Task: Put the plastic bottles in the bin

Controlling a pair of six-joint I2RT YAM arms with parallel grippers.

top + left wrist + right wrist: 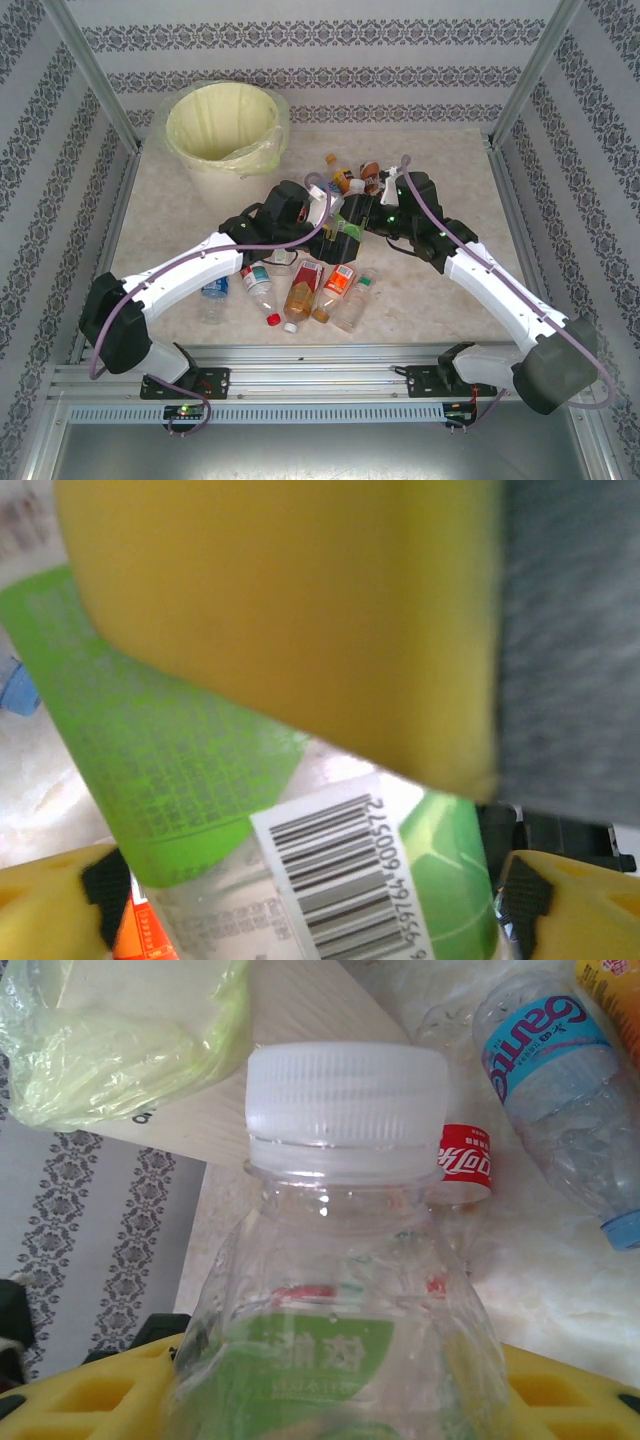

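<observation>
As far as I could see, nothing had gone in yet. The large round white bin (214,182) with its pale yellow-green liner stood well apart, beyond and left of both grippers, and no bottle showed inside. My right gripper (330,1400) was clamped on a clear white-capped plastic bottle (345,1090). My left gripper (300,905) straddled a green-labelled bottle (180,780), probably the same one; I couldn't tell whether it pressed. I counted five loose bottles (300,290) in a row nearer than the grippers, roughly three bunched bottles (352,178) just beyond them, and one bin.
</observation>
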